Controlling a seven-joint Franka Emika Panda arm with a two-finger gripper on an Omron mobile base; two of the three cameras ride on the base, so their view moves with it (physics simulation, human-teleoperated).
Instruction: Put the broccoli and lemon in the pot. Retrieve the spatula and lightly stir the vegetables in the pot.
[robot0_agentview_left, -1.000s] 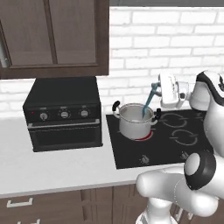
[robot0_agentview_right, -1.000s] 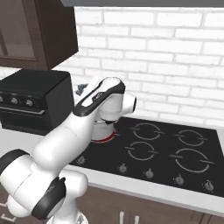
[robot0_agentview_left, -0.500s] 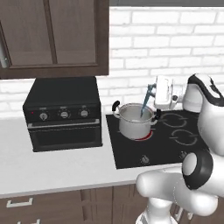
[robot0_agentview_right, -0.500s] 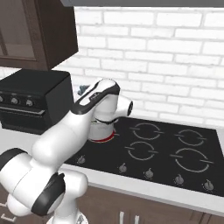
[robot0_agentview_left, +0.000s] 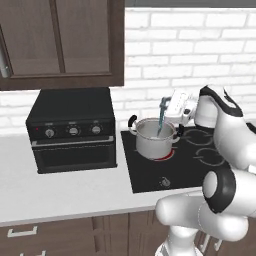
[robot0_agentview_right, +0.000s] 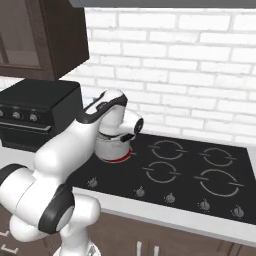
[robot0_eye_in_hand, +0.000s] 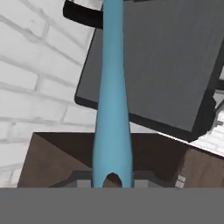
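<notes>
While the claw (robot0_agentview_left: 169, 108) was clamped on the spatula (robot0_agentview_left: 161, 118) handle, the blue tool slanted down from it into the pot (robot0_agentview_left: 152, 139), which sat on the leftmost burner of the black cooktop (robot0_agentview_left: 175, 170), right of the toaster oven (robot0_agentview_left: 72, 130) on the worktop (robot0_agentview_left: 60, 192).

The spatula (robot0_agentview_left: 161, 118) is dipping its lower end out of sight behind the rim of the pot (robot0_agentview_left: 152, 139), whose contents are too small to tell, while in the right base view the robot's arm is hiding most of the pot (robot0_agentview_right: 111, 148).
</notes>
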